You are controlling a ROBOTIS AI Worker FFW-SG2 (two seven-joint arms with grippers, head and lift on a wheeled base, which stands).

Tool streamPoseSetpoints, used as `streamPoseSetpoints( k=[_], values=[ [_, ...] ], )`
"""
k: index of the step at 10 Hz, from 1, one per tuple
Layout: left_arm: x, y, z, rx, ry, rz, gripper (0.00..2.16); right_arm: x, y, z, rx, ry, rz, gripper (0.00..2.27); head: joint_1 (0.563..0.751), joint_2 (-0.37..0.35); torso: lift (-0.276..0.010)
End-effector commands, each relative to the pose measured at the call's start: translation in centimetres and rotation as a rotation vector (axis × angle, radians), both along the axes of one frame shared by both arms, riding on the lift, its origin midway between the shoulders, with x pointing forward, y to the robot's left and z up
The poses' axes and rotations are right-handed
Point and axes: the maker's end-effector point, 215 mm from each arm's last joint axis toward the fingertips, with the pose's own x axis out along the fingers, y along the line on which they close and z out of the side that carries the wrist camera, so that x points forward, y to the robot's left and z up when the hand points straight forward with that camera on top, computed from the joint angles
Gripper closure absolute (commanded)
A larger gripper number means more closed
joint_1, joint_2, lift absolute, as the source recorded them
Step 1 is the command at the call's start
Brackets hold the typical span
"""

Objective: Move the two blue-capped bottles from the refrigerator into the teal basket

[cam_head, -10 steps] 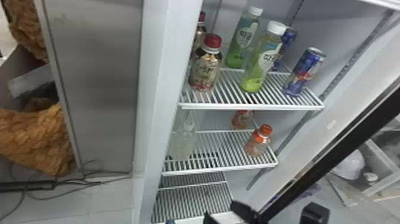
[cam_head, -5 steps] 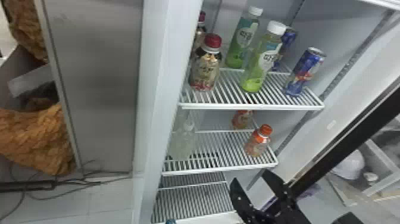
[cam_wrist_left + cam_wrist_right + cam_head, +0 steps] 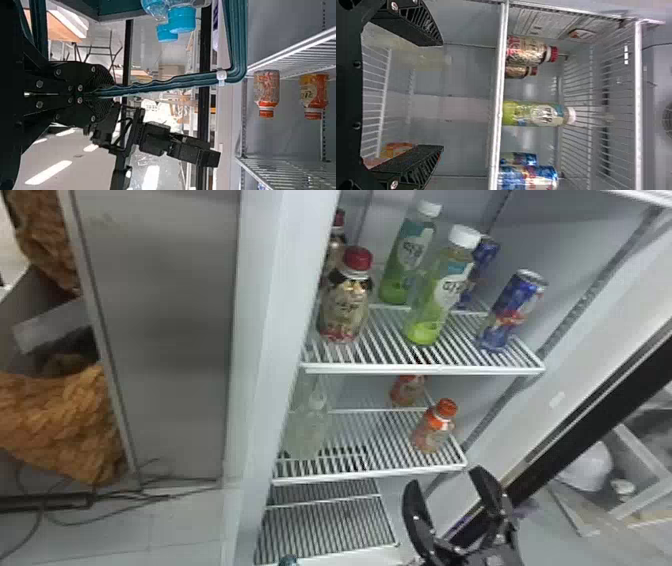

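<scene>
In the head view, my right gripper (image 3: 444, 482) stands open at the bottom, below and right of the middle shelf. From the right wrist view, the same gripper (image 3: 441, 95) faces the refrigerator with its fingers wide apart and nothing between them. My left gripper (image 3: 113, 93) is shut at the rim of the teal basket (image 3: 237, 47). Inside the basket's rim show one blue cap (image 3: 182, 19) and a second blue cap (image 3: 166, 33), on clear bottles. A blue tip (image 3: 288, 560) shows at the head view's bottom edge.
The top shelf (image 3: 425, 368) holds red-capped and white-capped bottles and blue cans. On the middle shelf (image 3: 370, 476) stand a clear bottle (image 3: 307, 430) at left and an orange-capped bottle (image 3: 434, 427) at right. The door's dark edge (image 3: 580, 445) slants along the right.
My right gripper has risen from the bottom edge toward the middle shelf's right corner, so more of it shows. The bottles and cans on the shelves have not moved.
</scene>
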Motion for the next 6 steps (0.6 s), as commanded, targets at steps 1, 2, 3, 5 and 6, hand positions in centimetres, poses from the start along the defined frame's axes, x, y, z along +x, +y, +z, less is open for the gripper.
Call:
streamPoseSetpoints(
  k=[1,2,3,5,6],
  values=[
    [0.06,0.05,-0.01,0.001,-0.001,0.001,1.14,-0.03,-0.03,0.12,-0.007,-0.022,-0.004,0.09,0.695,-0.350,-0.139],
    [0.06,0.05,-0.01,0.001,-0.001,0.001,1.14,0.13,-0.03,0.12,-0.005,-0.020,-0.004,0.09,0.695,-0.350,-0.139],
    [0.06,0.05,-0.01,0.001,-0.001,0.001,1.14,0.25,0.09,0.02,-0.001,-0.010,-0.002,0.09,0.695,-0.350,-0.139],
    [0.15,0.09,0.03,0.000,-0.003,0.001,1.14,0.56,0.35,-0.38,0.006,0.032,0.006,0.10,0.695,-0.350,-0.139],
    [0.10,0.04,0.05,0.000,-0.002,0.000,1.14,0.58,0.37,-0.50,0.007,0.039,0.007,0.10,0.695,-0.350,-0.139]
  ],
)
